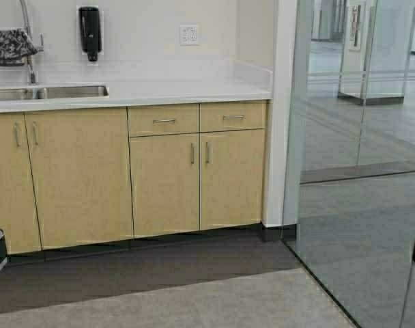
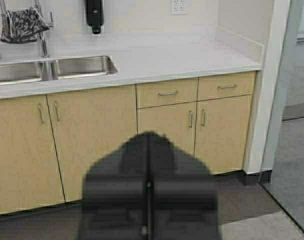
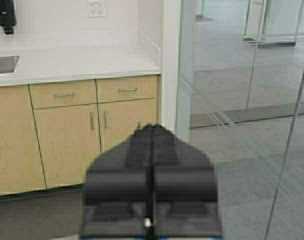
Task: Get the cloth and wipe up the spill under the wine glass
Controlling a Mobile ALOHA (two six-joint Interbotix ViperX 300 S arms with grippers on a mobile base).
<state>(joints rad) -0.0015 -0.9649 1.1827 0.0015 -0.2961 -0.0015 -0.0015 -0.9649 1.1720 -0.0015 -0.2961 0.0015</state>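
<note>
The left gripper is pressed shut with nothing between its fingers, held low in front of the cabinets and well short of the counter. The right gripper is likewise closed and empty, pointing at the cabinet end where a glass wall begins. In the high view only a dark sliver of each arm shows at the lower left and lower right edges.

The glass wall fills the right side, reflecting grey floor. The cabinets run below the white counter, with two drawers above a pair of doors on the right. A steel sink is set into the counter at the left.

The cloth hangs draped over the tap above the sink, dark with a white floral print. It is far from both grippers: up and to the left of the left gripper, across the whole depth of floor, and farther still from the right one, whose wrist view does not take it in.

A black soap dispenser is fixed to the wall right of the tap, and a white socket sits farther right.
</note>
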